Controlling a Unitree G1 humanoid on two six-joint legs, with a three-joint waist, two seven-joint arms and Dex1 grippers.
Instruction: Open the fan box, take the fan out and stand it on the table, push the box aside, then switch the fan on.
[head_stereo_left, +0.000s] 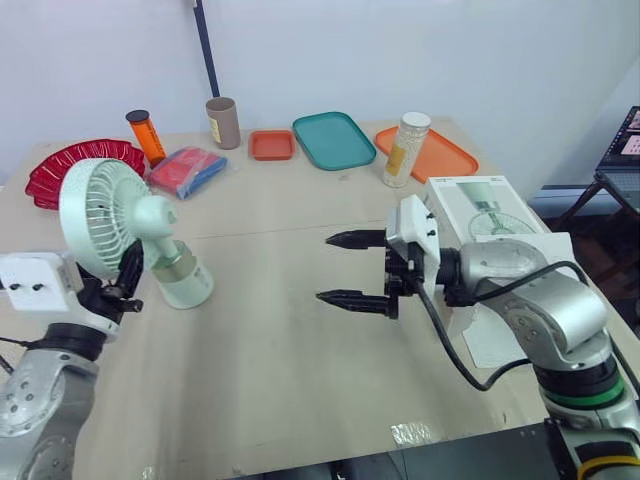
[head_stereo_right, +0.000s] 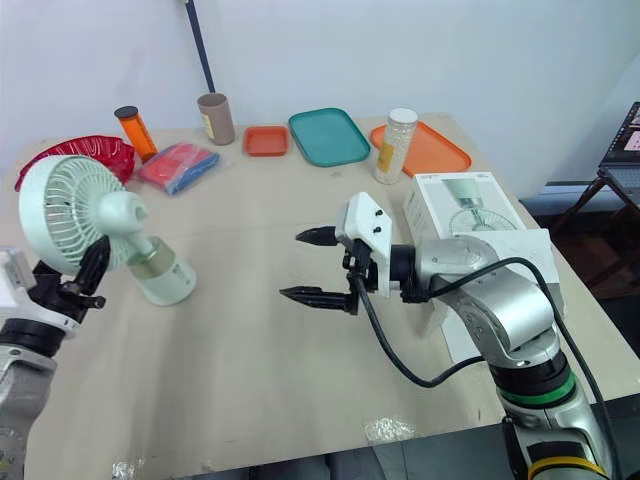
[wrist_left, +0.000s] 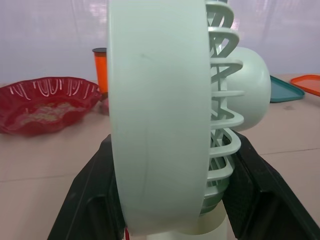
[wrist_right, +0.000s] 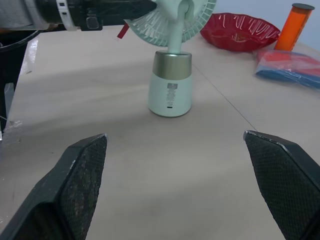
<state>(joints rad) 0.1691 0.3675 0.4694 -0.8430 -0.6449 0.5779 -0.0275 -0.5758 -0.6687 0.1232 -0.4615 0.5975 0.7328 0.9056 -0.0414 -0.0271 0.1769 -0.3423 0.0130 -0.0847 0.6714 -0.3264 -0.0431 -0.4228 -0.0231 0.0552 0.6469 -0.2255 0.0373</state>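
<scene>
My left hand (wrist_left: 173, 142), clamped on the fan (head_stereo_left: 105, 215) head, must settle its base flat on the desk (head_stereo_left: 270, 370) before releasing (right hand (head_stereo_left: 325, 267) gapes wide, empty).

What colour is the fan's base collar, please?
The collar is metallic bronze-grey, clearest in the right wrist view.

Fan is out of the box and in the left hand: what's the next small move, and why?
Probably settle the fan flat on its base and open the left hand. That hand grips the fan's head, and the base looks to rest on the table already, slightly leaning. The right hand is open and apart from it, free to push the fan box next.
</scene>
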